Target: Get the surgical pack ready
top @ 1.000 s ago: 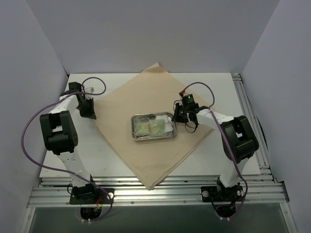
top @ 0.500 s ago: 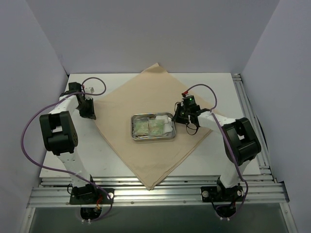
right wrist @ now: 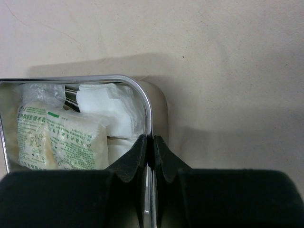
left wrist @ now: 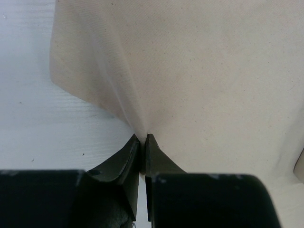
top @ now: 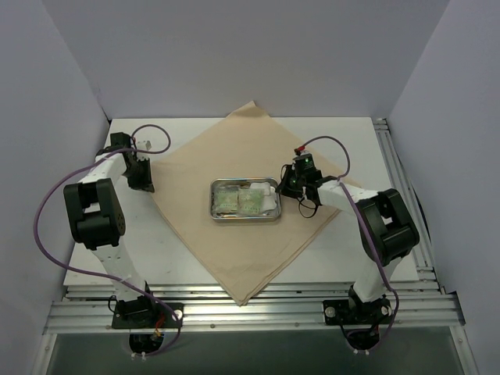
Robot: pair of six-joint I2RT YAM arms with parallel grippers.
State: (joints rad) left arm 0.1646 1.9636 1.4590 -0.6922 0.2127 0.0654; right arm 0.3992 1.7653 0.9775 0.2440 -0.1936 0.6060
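We read the step in hand as settling the tray on the cloth before wrapping, and it turns on where the shiny rectangular steel tray lies from the two arms. In the top view it sits at the middle of the frame on the tan cloth sheet, with its long axis running left to right. The right gripper is at its right short end, so the right arm is much the nearer. In the right wrist view the right gripper has its jaws closed narrow on the tray's rim, one finger inside the tray and one outside.

The left gripper is well apart from the tray, at the cloth's left corner in the middle left of the frame. In the left wrist view the left gripper pinches a raised fold of the cloth, jaws almost together. We judge that any fold from that corner must travel rightward, towards the tray.

The cloth lies flat as a diamond on the white table. The tray holds green-printed packets on its left side and white gauze squares on its right. We cannot make out scissors or tweezers.
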